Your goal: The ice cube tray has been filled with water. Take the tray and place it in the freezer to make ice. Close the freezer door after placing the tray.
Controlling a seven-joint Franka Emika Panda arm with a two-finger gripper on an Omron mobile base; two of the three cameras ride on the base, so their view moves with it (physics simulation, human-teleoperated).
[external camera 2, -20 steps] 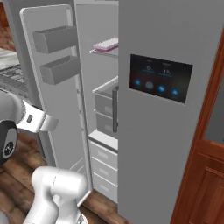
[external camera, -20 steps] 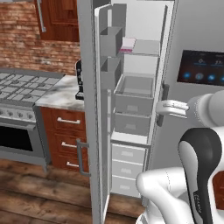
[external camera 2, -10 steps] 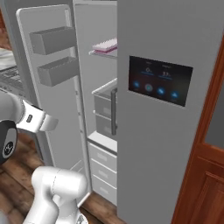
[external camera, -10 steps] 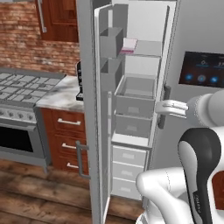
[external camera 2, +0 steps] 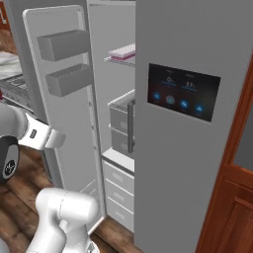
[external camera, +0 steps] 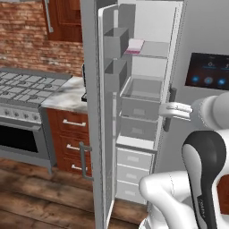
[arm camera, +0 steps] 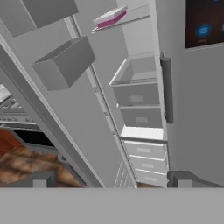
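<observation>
The ice cube tray [external camera: 134, 45], thin and pale pink, lies flat on the freezer [external camera: 147, 107] top shelf; freezer door [external camera: 107, 112] stands open; gripper [arm camera: 109, 178] spread, empty; brick wall [external camera: 40, 38], wood floor [external camera: 40, 201].

A home kitchen, rendered rather than real. At centre frame a grey side-by-side fridge [external camera: 197, 134] stands with its freezer door [external camera: 105, 112] open and a dark touch panel [external camera 2: 184, 91] on the other door. At left sit a gas stove [external camera: 27, 85] and oven, a marble counter [external camera: 67, 94], red-brown wooden cabinets [external camera: 71, 138], a brick wall [external camera: 31, 40] and a plank floor [external camera: 40, 201].
</observation>
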